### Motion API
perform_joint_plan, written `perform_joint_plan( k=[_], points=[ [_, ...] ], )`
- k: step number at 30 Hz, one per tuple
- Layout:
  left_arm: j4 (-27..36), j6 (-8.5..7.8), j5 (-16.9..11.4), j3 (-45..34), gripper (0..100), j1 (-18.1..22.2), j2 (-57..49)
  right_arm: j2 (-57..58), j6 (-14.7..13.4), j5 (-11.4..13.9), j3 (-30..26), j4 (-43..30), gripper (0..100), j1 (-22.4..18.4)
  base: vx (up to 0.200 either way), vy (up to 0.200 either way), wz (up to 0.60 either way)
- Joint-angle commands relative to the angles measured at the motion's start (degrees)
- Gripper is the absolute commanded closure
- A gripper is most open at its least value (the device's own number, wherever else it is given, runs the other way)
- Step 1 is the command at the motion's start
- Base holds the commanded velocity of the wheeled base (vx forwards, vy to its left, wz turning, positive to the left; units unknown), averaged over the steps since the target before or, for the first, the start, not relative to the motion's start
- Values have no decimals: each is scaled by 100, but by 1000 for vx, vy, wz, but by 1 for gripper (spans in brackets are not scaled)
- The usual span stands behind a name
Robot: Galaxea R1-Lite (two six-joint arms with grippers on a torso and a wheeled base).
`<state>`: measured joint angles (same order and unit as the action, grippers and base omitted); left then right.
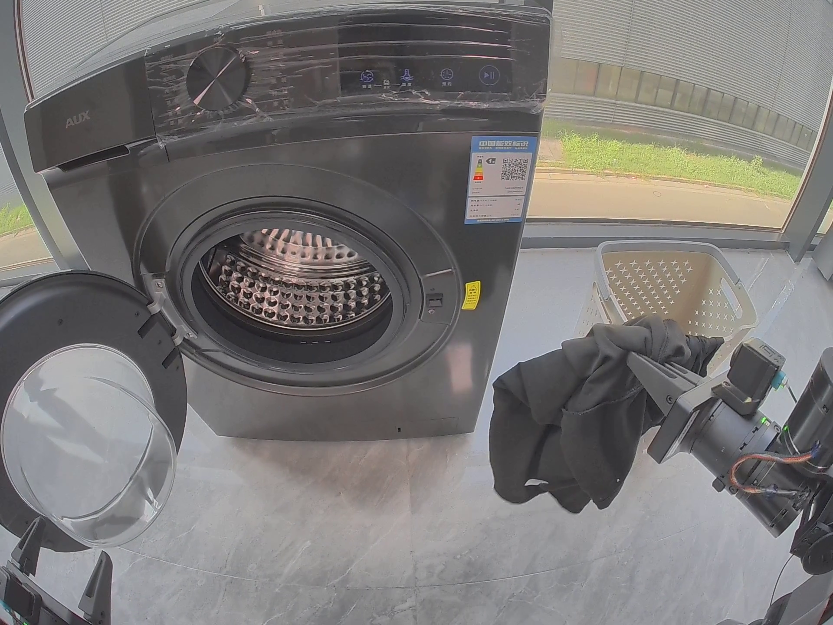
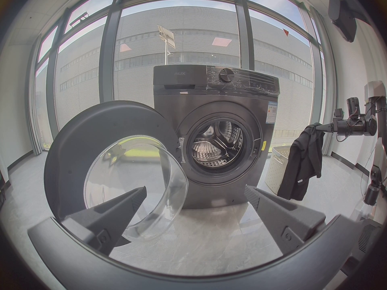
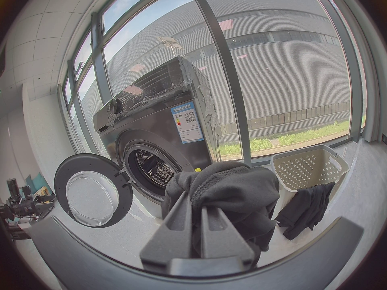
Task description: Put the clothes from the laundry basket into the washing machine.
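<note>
While the right gripper (image 3: pixel 195 206) pinches a dark garment (image 1: pixel 564 418) just beside the laundry basket (image 1: pixel 668 252), left gripper (image 2: pixel 194 189) gapes wide, facing the washing machine's (image 1: pixel 286 158) open door.

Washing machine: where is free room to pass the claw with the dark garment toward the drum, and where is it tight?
Free: the floor before the washing machine, between its open door and the hanging garment; the drum mouth is open and unblocked. Tight: at the laundry basket, where the right claw holds the garment.
</note>
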<state>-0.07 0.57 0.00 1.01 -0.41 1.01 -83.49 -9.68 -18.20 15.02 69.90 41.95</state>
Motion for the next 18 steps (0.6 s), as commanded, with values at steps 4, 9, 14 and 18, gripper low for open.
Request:
perform_joint_plan(
  k=[4,9,14,18],
  points=[
    [-1,4,9,-84,0,-2,-84,-9,1,1,-8,-3,100,6,0,200,0],
    [-1,13,0,-84,0,-11,-84,-9,1,1,-8,-3,100,6,0,200,0],
    [-1,13,0,-84,0,-2,-84,-9,10,18,-140,24,100,6,0,160,0],
    [-1,13,0,-84,0,-2,-84,-9,10,18,-148,24,100,6,0,0,0]
  ],
)
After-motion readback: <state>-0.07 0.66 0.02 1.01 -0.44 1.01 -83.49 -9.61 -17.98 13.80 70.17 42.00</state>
